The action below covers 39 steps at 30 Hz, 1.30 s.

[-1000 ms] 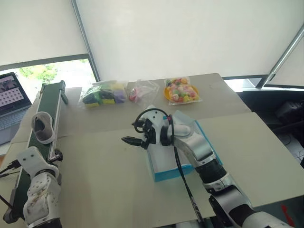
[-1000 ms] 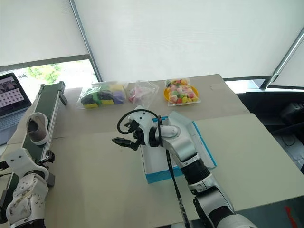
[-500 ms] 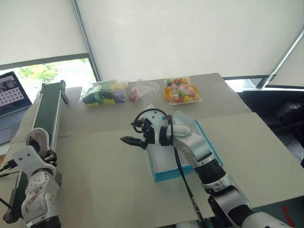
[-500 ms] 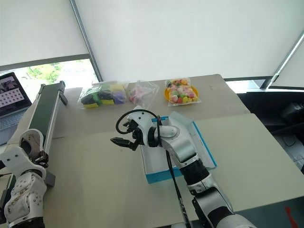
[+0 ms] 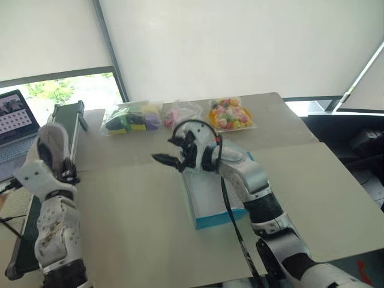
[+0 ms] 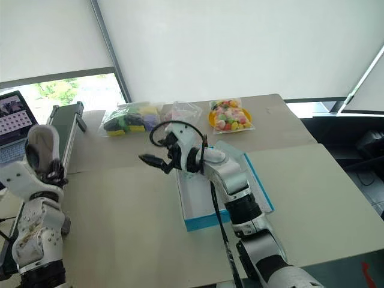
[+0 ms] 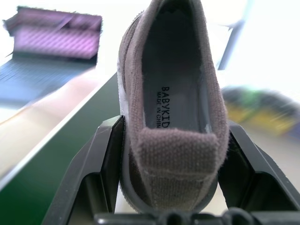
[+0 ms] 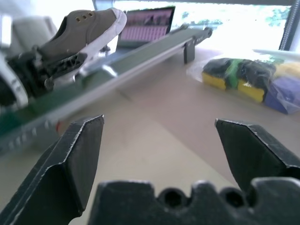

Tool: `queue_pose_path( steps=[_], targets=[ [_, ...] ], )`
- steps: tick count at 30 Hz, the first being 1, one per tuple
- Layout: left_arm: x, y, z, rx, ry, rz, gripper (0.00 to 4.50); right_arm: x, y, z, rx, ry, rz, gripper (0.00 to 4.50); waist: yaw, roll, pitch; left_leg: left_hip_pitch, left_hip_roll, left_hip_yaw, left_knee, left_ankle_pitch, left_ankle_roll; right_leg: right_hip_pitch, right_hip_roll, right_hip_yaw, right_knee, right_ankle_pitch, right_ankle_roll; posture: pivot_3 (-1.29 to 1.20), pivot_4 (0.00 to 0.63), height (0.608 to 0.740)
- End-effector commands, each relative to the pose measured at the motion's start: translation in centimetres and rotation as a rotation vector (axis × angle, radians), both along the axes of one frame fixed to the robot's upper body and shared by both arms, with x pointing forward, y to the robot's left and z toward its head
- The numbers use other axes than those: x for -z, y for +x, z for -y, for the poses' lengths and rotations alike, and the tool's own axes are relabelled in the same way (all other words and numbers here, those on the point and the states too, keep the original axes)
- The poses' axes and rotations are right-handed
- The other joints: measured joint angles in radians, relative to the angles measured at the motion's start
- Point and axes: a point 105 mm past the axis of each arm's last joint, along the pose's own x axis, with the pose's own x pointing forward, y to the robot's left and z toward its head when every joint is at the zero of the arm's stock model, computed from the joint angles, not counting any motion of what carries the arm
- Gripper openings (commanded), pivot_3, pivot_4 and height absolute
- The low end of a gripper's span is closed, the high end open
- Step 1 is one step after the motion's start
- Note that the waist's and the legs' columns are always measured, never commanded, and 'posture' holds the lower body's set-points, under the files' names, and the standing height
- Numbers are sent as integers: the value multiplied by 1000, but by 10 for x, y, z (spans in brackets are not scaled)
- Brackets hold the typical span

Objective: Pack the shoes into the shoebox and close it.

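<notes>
One of the shoes (image 5: 51,144), a grey sneaker with a white sole, is lifted at the far left above the conveyor. My left gripper (image 5: 60,172) is shut on it; in the left wrist view the black fingers (image 7: 101,159) press the heel (image 7: 176,145) from both sides. The blue shoebox (image 5: 223,217) lies open at mid-table, its white inside showing and its lid (image 6: 255,180) folded out to the right. Over the box's far left corner, my right gripper (image 5: 163,159) hovers open with nothing between its fingers (image 8: 77,150), pointing left toward the shoe (image 8: 89,28).
A green conveyor belt (image 5: 65,123) runs along the table's left edge, with a laptop (image 5: 12,114) beyond it. Clear bags of colourful items (image 5: 129,119) (image 5: 180,113) (image 5: 229,115) lie along the back. Bare tabletop (image 5: 132,210) lies between my left arm and the box.
My left gripper closed on the shoe lying on the conveyor and lifted it up and slightly right. My right gripper rose a little and stayed open.
</notes>
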Motion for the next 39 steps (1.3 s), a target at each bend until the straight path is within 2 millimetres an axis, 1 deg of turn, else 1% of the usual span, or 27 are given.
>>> queue_pose_path(
  steps=[1, 2, 4, 5, 6, 8, 10, 12, 14, 18, 23, 25, 26, 28, 29, 30, 36, 37, 39],
  targets=[
    [-21, 15, 68, 367, -107, 91, 2495, -23, 24, 5, 64, 393, -451, 4500, 6, 1, 0, 0, 0, 0, 0, 0, 0, 0, 0, 1, 0, 1, -1, 0, 150, 646],
    [-23, 15, 86, 463, -153, 96, 2495, -26, 20, -2, 9, 432, -524, 4500, 9, 2, 1, -2, -3, -3, 1, 0, 1, 0, 0, 1, 2, 2, -4, 0, 150, 646],
    [-25, 13, 109, 589, -206, 96, 2495, -35, 13, -8, -71, 478, -596, 4500, 2, 3, 1, 0, -4, -7, 1, -2, 4, -3, 3, 1, 10, 7, -11, 0, 150, 646],
    [-24, 11, 120, 648, -219, 84, 2495, -41, 10, -9, -109, 509, -626, 4500, -3, 4, 2, -1, -7, -7, 1, -3, 5, -3, 2, 1, 10, 7, -11, 0, 150, 646],
    [-24, 9, 128, 694, -225, 76, 2495, -45, 7, -10, -137, 523, -643, 4500, -11, 5, 2, -2, -8, -8, 1, -3, 6, -4, 2, 1, 10, 7, -11, 0, 150, 646],
    [-25, 6, 141, 755, -228, 64, 2495, -48, 4, -12, -154, 509, -650, 4500, -27, 6, 3, -7, -8, -7, 9, -3, 6, -7, -1, 6, 11, 7, -11, 0, 150, 646],
    [-24, 5, 149, 794, -214, 44, 2495, -45, 0, -14, -154, 461, -643, 4500, -36, 7, 2, -13, -6, -8, 14, -4, 7, -13, -1, 14, 16, 7, -11, 0, 150, 646],
    [-25, 6, 155, 824, -205, 38, 2495, -44, -2, -16, -153, 442, -643, 4500, -36, 8, 2, -14, -7, -7, 13, -5, 9, -13, -1, 19, 16, 7, -11, 0, 150, 646],
    [-26, 8, 157, 835, -200, 32, 2495, -45, -4, -17, -154, 437, -636, 4500, -34, 8, 2, -11, -11, -8, 12, -5, 10, -13, 2, 19, 15, 7, -11, 0, 150, 646],
    [-26, 11, 162, 859, -188, 20, 2495, -45, -9, -20, -155, 394, -605, 4500, -23, 9, 2, -11, -13, -7, 12, -5, 10, -12, 2, 19, 14, 7, -11, 0, 150, 646],
    [-27, 13, 165, 876, -175, 22, 2495, -39, -14, -24, -142, 365, -589, 4500, -23, 9, 2, -10, -12, -8, 11, -4, 9, -12, 4, 17, 14, 7, -11, 0, 150, 646],
    [-27, 14, 166, 879, -177, 21, 2473, -38, -13, -24, -128, 377, -596, 3985, -26, 9, 2, -10, -11, -9, 12, -4, 8, -12, 4, 18, 14, 7, -11, 0, 150, 646],
    [-26, 14, 166, 880, -176, 21, 2473, -38, -12, -23, -121, 382, -597, 3841, -27, 9, 2, -10, -12, -9, 12, -4, 8, -12, 4, 18, 14, 7, -11, 0, 150, 646],
    [-26, 13, 166, 884, -172, 20, 2473, -39, -12, -22, -117, 391, -594, 3049, -28, 9, 2, -10, -12, -8, 12, -4, 8, -12, 4, 19, 14, 7, -11, 0, 150, 646],
    [-26, 13, 166, 886, -169, 20, 2473, -40, -13, -22, -119, 398, -594, 2841, -27, 9, 2, -9, -12, -8, 12, -4, 8, -12, 3, 19, 14, 7, -11, 0, 150, 646],
    [-26, 13, 166, 888, -167, 21, 2473, -41, -13, -22, -120, 403, -595, 2381, -27, 9, 2, -10, -12, -8, 12, -4, 8, -12, 3, 19, 14, 7, -11, 0, 150, 646],
    [-25, 11, 169, 905, -154, 16, 2473, -44, -16, -25, -140, 419, -605, 496, -26, 9, 2, -10, -13, -10, 12, -4, 9, -12, 3, 20, 14, 7, -11, 0, 150, 646],
    [-24, 11, 171, 913, -148, 11, 2473, -44, -17, -25, -145, 419, -603, 353, -26, 9, 2, -10, -13, -10, 12, -4, 9, -12, 3, 20, 14, 7, -11, 0, 150, 646],
    [-21, 11, 173, 922, -126, -4, 2473, -44, -19, -26, -152, 418, -601, 284, -26, 9, 2, -10, -13, -10, 12, -4, 9, -12, 3, 20, 14, 7, -11, 0, 150, 646]
  ],
)
